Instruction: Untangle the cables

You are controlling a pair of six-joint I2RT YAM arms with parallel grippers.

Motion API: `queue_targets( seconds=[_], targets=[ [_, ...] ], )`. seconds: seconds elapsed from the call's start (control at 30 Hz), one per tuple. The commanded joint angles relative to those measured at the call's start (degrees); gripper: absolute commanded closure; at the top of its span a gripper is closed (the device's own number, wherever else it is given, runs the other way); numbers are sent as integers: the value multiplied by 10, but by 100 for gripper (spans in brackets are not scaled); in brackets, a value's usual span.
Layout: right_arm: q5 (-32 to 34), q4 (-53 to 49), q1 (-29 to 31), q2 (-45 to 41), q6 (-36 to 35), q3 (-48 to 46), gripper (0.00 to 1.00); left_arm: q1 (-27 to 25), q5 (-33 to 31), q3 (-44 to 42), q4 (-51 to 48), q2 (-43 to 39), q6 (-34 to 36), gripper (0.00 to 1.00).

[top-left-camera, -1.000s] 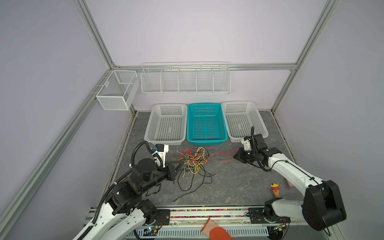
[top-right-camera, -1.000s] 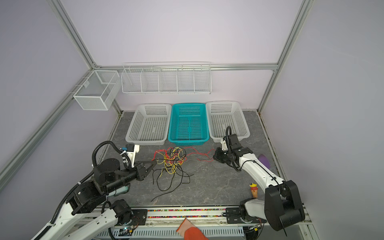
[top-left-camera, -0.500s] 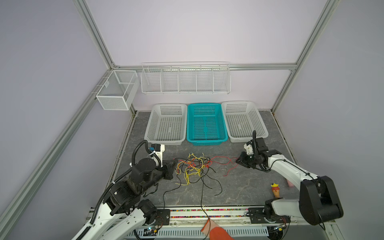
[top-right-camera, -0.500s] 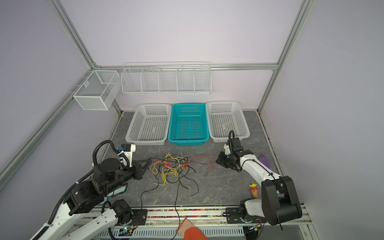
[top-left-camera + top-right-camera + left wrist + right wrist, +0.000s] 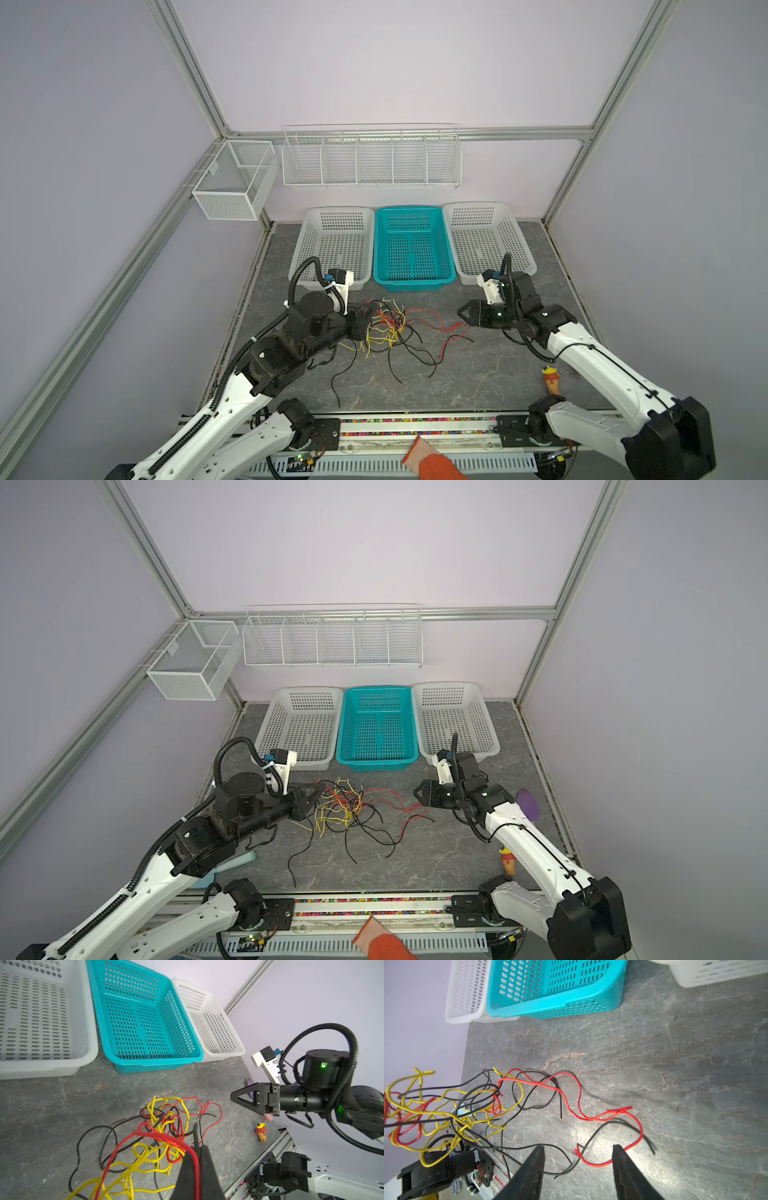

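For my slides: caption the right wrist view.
Right gripper, jaws open, over a trailing red cable on the grey table; cable tangle beyond, near the teal basket.

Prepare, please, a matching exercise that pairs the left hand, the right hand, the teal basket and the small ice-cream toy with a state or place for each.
Things:
1. left hand
2. right hand
3. teal basket
4. ice-cream toy

States or places:
A. between the two white baskets
B. open, holding nothing
C. on the table, beside the right arm
D. shut on a red cable

Pairs: 1-D, 2-B, 3-A, 4-C.
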Motion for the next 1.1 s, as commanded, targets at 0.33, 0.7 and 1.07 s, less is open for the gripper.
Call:
queue_targets(
  seconds=[0.33, 0.7, 1.07],
  targets=[
    [103, 98, 143, 130, -79, 81, 41, 2, 82, 38, 50, -5, 35, 100],
    [181, 200, 200, 184, -140, 79, 42, 2, 102, 32, 47, -5, 42, 100],
    [207, 232, 211, 189, -158, 69, 86, 2, 98, 29, 23, -14, 52, 100]
  ],
)
